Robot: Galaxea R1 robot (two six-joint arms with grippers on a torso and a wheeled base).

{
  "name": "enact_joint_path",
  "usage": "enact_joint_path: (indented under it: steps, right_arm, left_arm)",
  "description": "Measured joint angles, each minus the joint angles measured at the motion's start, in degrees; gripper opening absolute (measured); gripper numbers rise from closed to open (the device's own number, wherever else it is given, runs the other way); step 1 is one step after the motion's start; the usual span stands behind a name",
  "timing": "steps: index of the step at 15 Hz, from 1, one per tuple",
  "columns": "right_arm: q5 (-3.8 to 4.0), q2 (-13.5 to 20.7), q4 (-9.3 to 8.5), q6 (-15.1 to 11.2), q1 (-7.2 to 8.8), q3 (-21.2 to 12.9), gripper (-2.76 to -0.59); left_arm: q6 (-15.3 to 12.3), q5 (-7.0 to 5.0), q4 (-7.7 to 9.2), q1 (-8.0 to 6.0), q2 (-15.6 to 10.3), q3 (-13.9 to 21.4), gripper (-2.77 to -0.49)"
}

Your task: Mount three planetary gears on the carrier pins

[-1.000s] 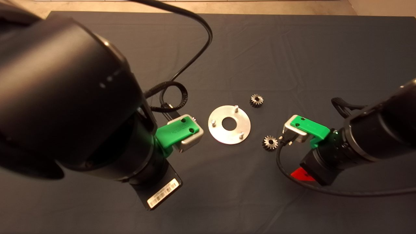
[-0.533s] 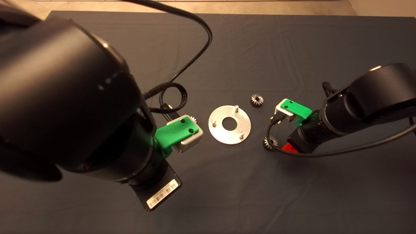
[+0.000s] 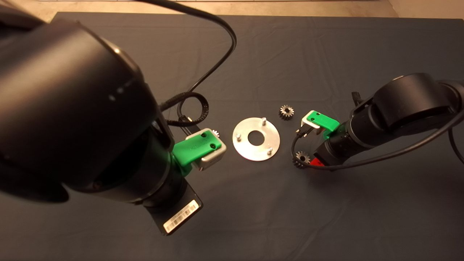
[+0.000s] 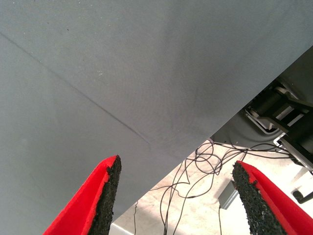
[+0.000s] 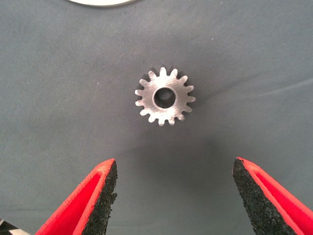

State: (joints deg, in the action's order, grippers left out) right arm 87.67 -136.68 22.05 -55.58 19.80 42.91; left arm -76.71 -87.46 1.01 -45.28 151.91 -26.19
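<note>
Fingers spread wide on both grippers, nothing between either pair. From the head camera: silver disc flat on the dark mat at centre, three carrier pins upright near its rim, all bare. One planetary gear lying on the mat just beyond the disc's far right edge; a second gear on the mat just off the disc's near right edge, partly under a black cable and right beside the right gripper, which hangs low over that spot. A third gear barely visible as a few teeth peeking past the left arm's green-and-silver camera housing, just left of the disc. From the left wrist: left gripper open above the mat's edge, with floor and loose wires past it. From the right wrist: red fingers parted over the mat, the second gear flat, centre hole up, ahead of the gap and untouched; sliver of the disc's rim beyond it.
</note>
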Motion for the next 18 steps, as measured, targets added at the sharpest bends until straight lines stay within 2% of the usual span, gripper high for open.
enact_joint_path:
  steps: [3,7,10,16,18]
  right_arm:
    - [0.00,0.00,0.32,0.07,-0.48,0.14,-1.60]
    - [0.00,0.00,1.93,0.10,-1.89,0.17,-1.60]
    - [0.00,0.00,2.95,0.11,-2.19,0.20,-1.60]
    - [0.00,0.00,6.86,0.59,-4.28,0.52,-1.60]
    - [0.00,-0.01,7.44,0.71,-4.62,0.72,-1.60]
  left_arm:
    - [-0.02,0.00,0.00,0.00,0.00,0.06,-1.64]
    - [0.00,0.00,0.00,0.00,0.00,0.06,-1.64]
    - [-0.02,0.00,0.00,0.00,0.00,0.06,-1.64]
    - [-0.02,0.00,0.00,0.00,0.00,0.06,-1.64]
    - [-0.02,0.00,0.00,0.02,0.00,0.06,-1.64]
